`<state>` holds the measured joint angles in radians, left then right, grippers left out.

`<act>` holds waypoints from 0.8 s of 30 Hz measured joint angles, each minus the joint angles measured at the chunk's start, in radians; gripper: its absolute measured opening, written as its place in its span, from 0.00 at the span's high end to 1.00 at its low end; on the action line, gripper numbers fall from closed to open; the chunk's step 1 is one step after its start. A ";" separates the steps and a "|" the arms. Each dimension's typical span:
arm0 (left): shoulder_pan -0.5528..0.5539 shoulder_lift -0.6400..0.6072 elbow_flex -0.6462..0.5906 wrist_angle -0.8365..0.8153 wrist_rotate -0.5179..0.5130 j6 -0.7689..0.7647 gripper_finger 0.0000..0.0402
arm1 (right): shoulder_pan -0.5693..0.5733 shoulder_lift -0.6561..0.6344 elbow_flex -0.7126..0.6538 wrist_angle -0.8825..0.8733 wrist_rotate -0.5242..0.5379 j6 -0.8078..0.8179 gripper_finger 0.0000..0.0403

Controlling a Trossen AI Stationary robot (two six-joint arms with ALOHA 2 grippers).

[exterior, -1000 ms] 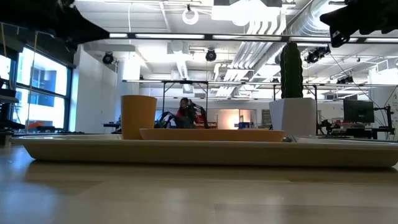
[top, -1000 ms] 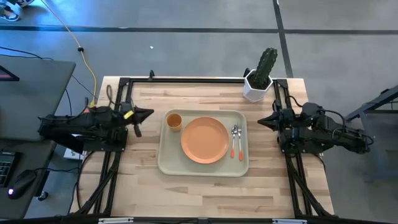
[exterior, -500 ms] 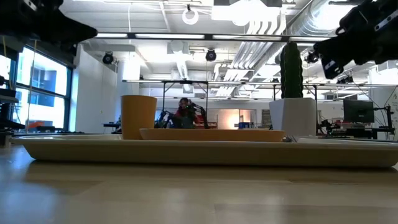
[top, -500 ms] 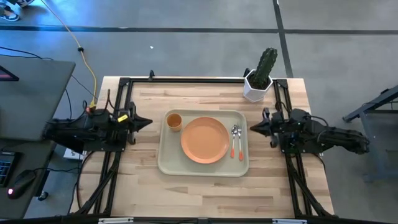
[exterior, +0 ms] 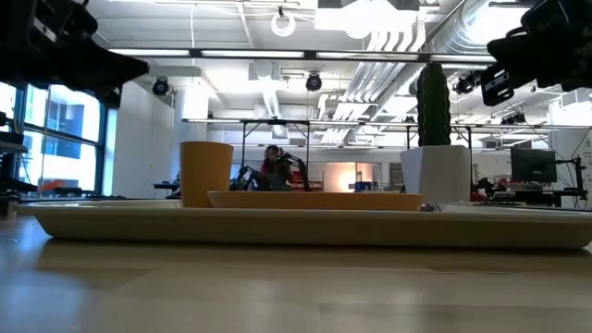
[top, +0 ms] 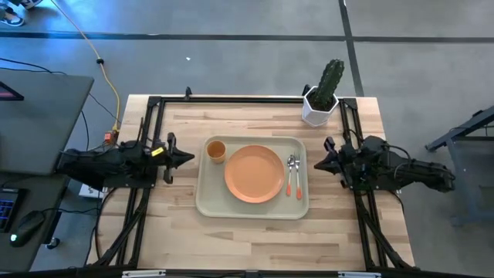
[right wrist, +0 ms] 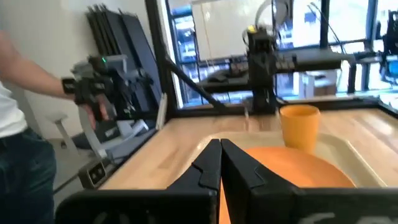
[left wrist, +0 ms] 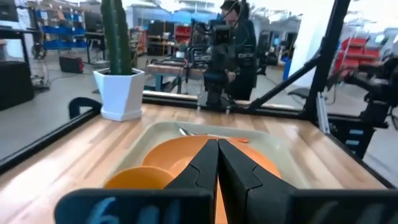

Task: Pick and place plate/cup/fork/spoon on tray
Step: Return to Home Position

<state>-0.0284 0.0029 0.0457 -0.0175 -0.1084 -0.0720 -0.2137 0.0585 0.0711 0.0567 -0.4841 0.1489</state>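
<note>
Everything but the cactus pot is sitting on the tray (top: 204,202) right now, and the tray sits on the table (top: 262,243) smack between the two sets of jaws. The left gripper (top: 187,157) hovers off the wood with its jaws pressed together on nothing, tips pointing in at the tray. The cup (top: 216,150) is the closest thing in front of them, upright in the tray corner just past the tips. The plate (top: 254,173) lies flat mid-tray, farther out from those jaws, just beside the cup. Over on the other side the right gripper (top: 317,164) also hangs above the table, jaws squeezed tight and empty, aimed at the opposite edge of the tray. Straight ahead of its tips are the spoon (top: 290,176) and the fork (top: 297,177), side by side, lying crosswise to the jaws, between them and the plate. A cactus pot (top: 322,102) stands off to one side of the right jaws, clear of the tray.
</note>
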 joint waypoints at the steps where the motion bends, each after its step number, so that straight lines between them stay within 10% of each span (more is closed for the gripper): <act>1: 0.000 0.001 -0.032 0.052 0.008 -0.009 1.00 | 0.001 -0.013 -0.008 0.013 0.002 0.003 1.00; 24: -0.058 0.016 -0.034 0.047 -0.028 0.015 1.00 | 0.144 -0.054 -0.061 0.040 0.141 -0.104 1.00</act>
<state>-0.0860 0.0193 0.0120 0.0291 -0.1367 -0.0571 -0.0692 0.0048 0.0097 0.0963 -0.3432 0.0453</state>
